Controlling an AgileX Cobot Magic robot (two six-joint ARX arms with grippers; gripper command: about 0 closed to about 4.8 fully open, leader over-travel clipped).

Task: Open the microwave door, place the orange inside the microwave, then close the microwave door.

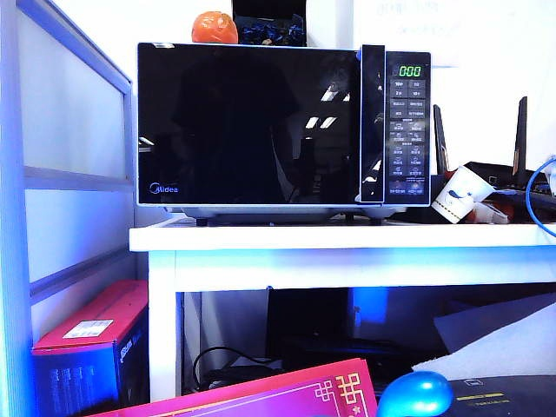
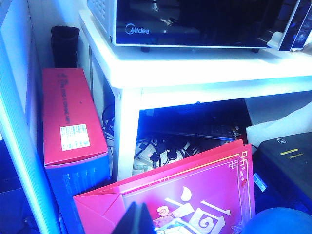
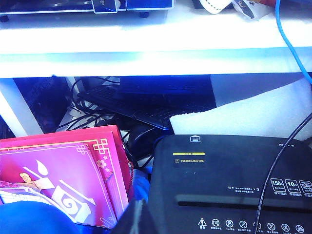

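Left wrist view puts your left gripper (image 2: 135, 219) low at the frame's edge, jaws pressed together on nothing, hanging over a red gift bag (image 2: 195, 195) on the floor. The right gripper (image 3: 134, 217) sits just as low, jaws likewise closed and empty, between that bag and a black shredder (image 3: 234, 185).

Beyond them stands the white worktop (image 1: 347, 239), and on it the microwave (image 1: 282, 126) with the microwave door (image 1: 248, 122) fully shut, its tall handle strip (image 1: 373, 122) beside the keypad (image 1: 408, 139).

Farthest off, the orange (image 1: 215, 28) rests on the microwave's roof near the left rear, well apart from both grippers.

Watch these risks, as I judge them: the door swings toward you, so an arm parked in front could block it. The paper cup (image 1: 456, 195) and blue cable (image 1: 543, 195) lie close to the handle side and could snag your right arm. The orange is round and perched high; a nudge while reaching could roll it off the back.
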